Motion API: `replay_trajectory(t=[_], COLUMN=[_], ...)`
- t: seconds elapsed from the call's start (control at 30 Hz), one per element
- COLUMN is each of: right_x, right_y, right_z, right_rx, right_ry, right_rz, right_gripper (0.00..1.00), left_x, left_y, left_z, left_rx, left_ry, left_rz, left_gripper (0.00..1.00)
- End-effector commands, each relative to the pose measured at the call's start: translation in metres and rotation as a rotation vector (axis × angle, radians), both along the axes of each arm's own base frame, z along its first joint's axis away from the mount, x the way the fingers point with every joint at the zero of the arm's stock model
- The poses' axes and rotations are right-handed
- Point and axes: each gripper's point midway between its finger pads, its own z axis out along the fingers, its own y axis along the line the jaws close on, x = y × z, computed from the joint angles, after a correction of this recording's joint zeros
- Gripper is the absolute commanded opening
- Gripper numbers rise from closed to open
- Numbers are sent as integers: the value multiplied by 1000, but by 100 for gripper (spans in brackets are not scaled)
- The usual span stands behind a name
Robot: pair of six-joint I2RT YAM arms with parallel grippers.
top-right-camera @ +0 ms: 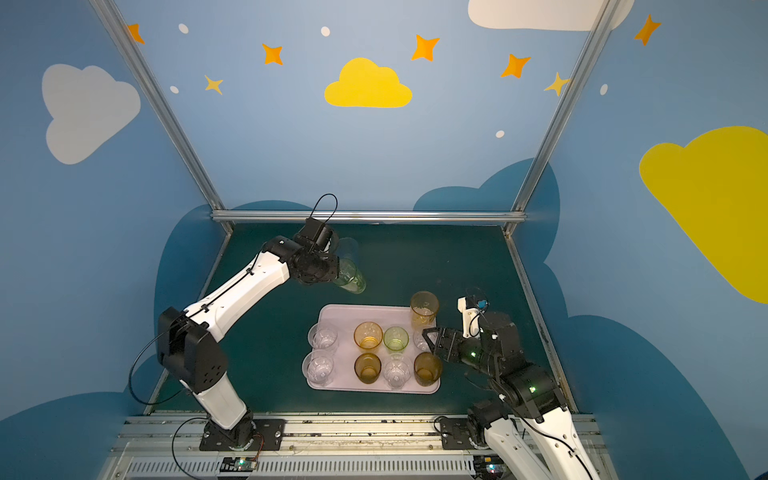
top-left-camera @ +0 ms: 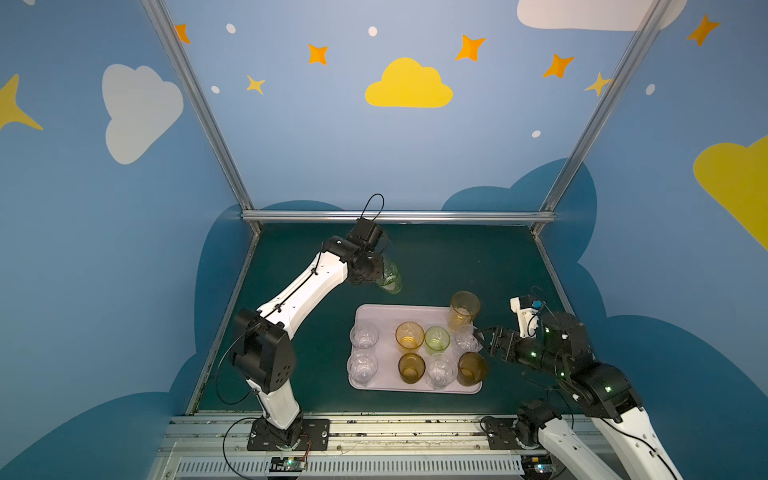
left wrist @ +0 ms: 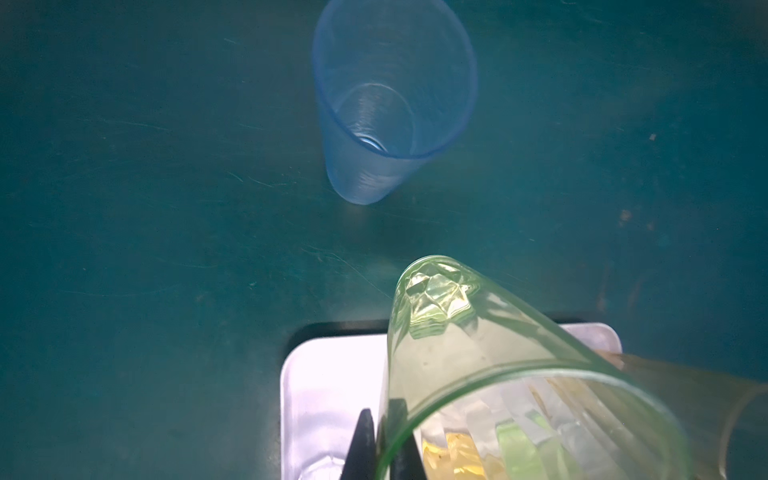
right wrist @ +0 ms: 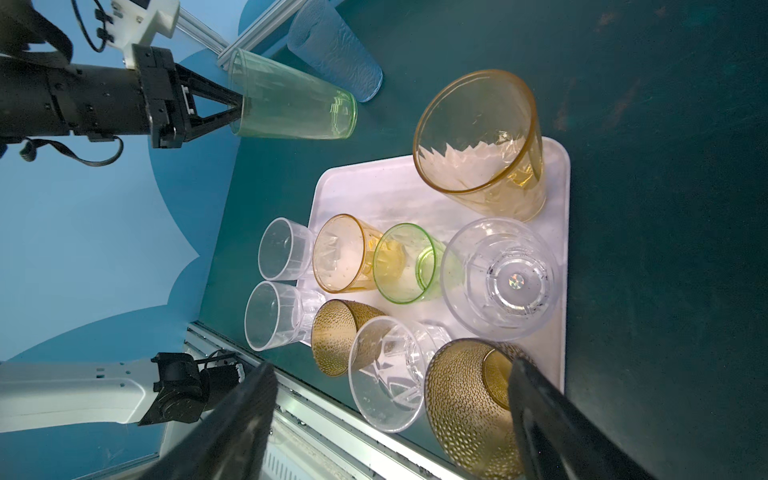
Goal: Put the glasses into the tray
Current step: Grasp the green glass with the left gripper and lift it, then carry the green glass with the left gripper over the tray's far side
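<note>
Left gripper clamps tall green glass | right gripper spread, empty | your top views half-hide pale blue glass

White-shelled arms — black joints, cables

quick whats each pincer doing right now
left pincer: closed, holding the tall green glass by its rim
right pincer: open, holding nothing, at the tray's right edge
</note>
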Motion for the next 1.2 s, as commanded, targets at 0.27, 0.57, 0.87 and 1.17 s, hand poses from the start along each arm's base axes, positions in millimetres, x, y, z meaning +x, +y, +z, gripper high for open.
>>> replay_trajectory(t=[0.27,0.57,0.87,1.17], right_x=[-5,-5,-8,-11], right_y=[-3,-1,-1,-2], right_z=[0,-2,-3,-5], right_rx=[7,20,30,36], right_ry=[3,24,34,37], right_rz=[-6,-8,-11,-16], right_gripper=[86,86,86,86], left_x=[-39,-54,-68,-76], left_y=[-25,-45,-64,-82], left_z=[30,31,24,14], left_rx=[-76,-46,-30,-25], left_ry=[-81,-97,-92,-79], left_rz=[-23,-62,-98,-127], left_gripper=[4,4,4,4])
